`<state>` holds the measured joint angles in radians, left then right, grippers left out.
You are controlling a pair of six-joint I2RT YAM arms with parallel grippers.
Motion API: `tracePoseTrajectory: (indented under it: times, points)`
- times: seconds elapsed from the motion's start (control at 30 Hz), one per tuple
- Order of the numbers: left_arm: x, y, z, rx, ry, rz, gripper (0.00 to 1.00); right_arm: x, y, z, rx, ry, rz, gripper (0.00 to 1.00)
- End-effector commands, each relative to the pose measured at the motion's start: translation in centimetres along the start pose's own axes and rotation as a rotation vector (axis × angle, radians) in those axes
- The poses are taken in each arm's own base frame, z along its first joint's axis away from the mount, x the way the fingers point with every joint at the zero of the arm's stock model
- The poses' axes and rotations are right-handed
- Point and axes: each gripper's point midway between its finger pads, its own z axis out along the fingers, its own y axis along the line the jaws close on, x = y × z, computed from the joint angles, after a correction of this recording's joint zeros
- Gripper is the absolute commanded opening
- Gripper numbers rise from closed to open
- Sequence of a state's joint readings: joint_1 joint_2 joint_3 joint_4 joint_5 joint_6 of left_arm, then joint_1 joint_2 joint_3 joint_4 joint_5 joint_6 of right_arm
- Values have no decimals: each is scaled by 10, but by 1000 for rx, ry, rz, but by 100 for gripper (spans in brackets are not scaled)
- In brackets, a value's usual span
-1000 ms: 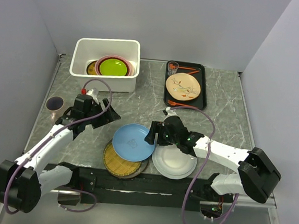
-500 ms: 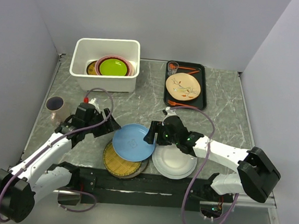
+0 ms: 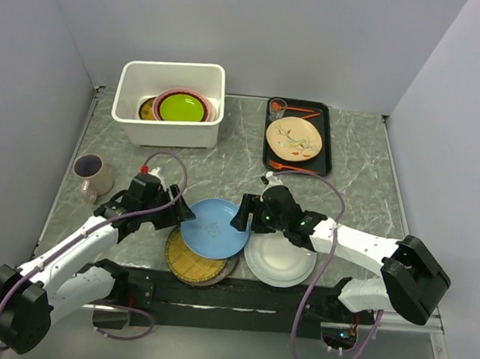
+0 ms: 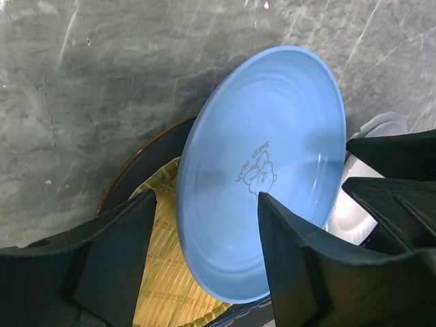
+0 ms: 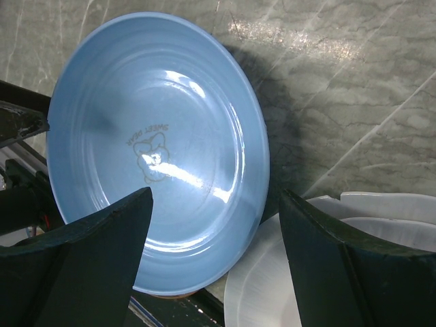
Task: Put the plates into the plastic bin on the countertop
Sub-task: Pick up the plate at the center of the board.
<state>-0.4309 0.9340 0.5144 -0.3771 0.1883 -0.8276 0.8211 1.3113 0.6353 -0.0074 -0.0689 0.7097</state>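
**Now, a blue plate sits between two spread grippers**

Nearest the arm bases, a gold-patterned brown plate (image 3: 189,263) lies flat on the countertop (image 3: 224,165), its woven yellow centre showing in the left wrist view. Just to its right is a white plate (image 3: 281,263), also flat.

The blue plate (image 3: 215,228) rests tilted on top. Its near edge overlaps the brown plate and its right edge reaches the white one. A small printed figure with lettering marks its middle.

The left gripper (image 3: 172,208) is at the plate's left rim with its fingers (image 4: 109,259) held wide apart. They frame the plate without pinching it. The right gripper (image 3: 239,215) faces it from the other side, at the right rim. Its fingers (image 5: 340,272) are likewise released, and the plate fills the gap between them in its wrist view. Neither gripper has anything in its grasp.

Farther left, a mug (image 3: 89,169) stands well apart from the plates.

At the far right, a black tray (image 3: 325,153) carries a peach flower-painted plate (image 3: 293,139) with orange cutlery (image 3: 300,114) beside it.

At the far left stands the plastic bin (image 3: 177,134). Inside it a lime green plate (image 3: 181,107) sits on a pink plate (image 3: 209,108). The edge of a darker plate shows at their left, too hidden to make out its pattern.
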Motion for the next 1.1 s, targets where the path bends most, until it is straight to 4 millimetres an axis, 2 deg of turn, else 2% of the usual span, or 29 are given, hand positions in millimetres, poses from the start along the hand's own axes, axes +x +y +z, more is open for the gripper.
tracePoseTrajectory:
  times: [0.0,0.2,0.4,0.5,0.6,0.63,0.7,1.07]
  points:
    - [-4,-3,3,6,-18,13,66,-9,6,0,-20,-35,6,82]
    - [1,-1,9,6,-1,17,62,-10,6,-1,-19,-38,8,82]
    - [10,-1,17,19,34,28,50,-10,4,-3,-12,-41,4,82]
    - [11,1,18,15,36,33,40,-12,5,-3,-14,-43,4,82]
    - [11,-1,19,20,37,34,24,-13,7,-3,-17,-44,3,82]
    - [11,-3,18,26,37,34,13,-14,7,-3,-18,-47,4,82]
    - [7,-6,16,32,23,31,1,-14,7,-4,-15,-50,1,82]
    - [-7,-11,6,10,-25,43,1,-23,13,-8,-30,-76,-2,82]
